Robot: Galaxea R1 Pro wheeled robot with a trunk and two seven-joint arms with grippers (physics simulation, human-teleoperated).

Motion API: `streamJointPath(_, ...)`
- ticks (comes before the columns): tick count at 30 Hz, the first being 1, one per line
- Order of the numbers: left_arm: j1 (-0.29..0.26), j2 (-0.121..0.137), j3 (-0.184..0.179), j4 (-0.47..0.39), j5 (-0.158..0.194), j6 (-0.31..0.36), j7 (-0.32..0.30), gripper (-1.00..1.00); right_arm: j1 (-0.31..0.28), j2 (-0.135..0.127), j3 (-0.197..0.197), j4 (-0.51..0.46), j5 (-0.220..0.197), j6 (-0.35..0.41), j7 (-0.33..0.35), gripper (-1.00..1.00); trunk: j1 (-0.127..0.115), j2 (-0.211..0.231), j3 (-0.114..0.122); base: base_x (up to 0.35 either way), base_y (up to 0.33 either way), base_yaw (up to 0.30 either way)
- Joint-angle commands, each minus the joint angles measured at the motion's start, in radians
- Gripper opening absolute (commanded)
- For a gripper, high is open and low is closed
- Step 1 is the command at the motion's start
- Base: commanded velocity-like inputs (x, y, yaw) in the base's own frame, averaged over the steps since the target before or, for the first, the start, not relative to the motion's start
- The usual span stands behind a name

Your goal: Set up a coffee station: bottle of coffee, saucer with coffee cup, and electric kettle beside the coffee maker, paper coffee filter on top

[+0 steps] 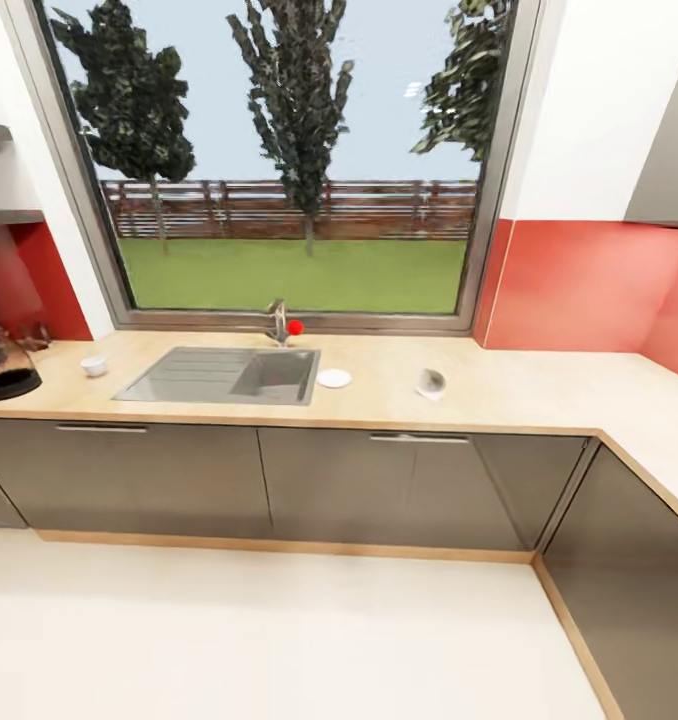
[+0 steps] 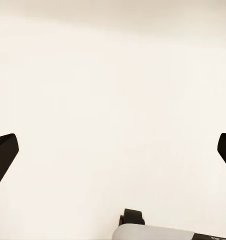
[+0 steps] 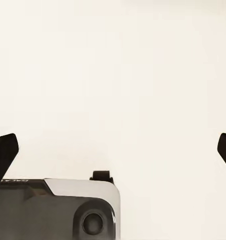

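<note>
A light wooden L-shaped countertop (image 1: 539, 392) runs beneath a wide window, a grey steel sink (image 1: 219, 376) set into it. At the sink's nine o'clock, a small white coffee cup (image 1: 94, 366) stands on the wood; farther that way, at the frame's edge, sits the black coffee maker (image 1: 3, 365). A round white saucer (image 1: 334, 378) lies just beside the sink at three o'clock, with a white paper coffee filter (image 1: 431, 383) beyond it, tipped on its side. Over pale flooring, the left gripper (image 2: 113, 150) and right gripper (image 3: 113, 150) both hang with dark fingers spread wide, holding nothing.

Black fingers (image 2: 4, 152); grey-and-white base (image 3: 58, 210) with a round lens.
</note>
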Motion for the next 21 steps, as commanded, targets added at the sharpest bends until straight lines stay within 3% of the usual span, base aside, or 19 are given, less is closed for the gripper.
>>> streamJointPath(1, -0.001, 0.000, -0.002, 0.001, 0.008, -0.003, 0.001, 1.00, 0.000, 0.000, -0.001, -0.002, 0.001, -0.002, 0.000, 1.00, 0.001, -0.002, -0.002, 0.287, 0.229, 0.014)
streamJointPath(17, -0.001, 0.000, -0.003, 0.001, 0.008, -0.003, 0.001, 1.00, 0.000, 0.000, -0.001, -0.001, 0.001, -0.001, -0.001, 1.00, 0.001, -0.002, -0.002, 0.303, 0.166, 0.001)
streamJointPath(21, -0.001, -0.001, -0.003, 0.001, 0.008, -0.003, 0.000, 1.00, 0.000, 0.000, -0.001, -0.001, 0.001, -0.002, -0.001, 1.00, 0.001, -0.002, -0.002, 0.322, 0.106, -0.143)
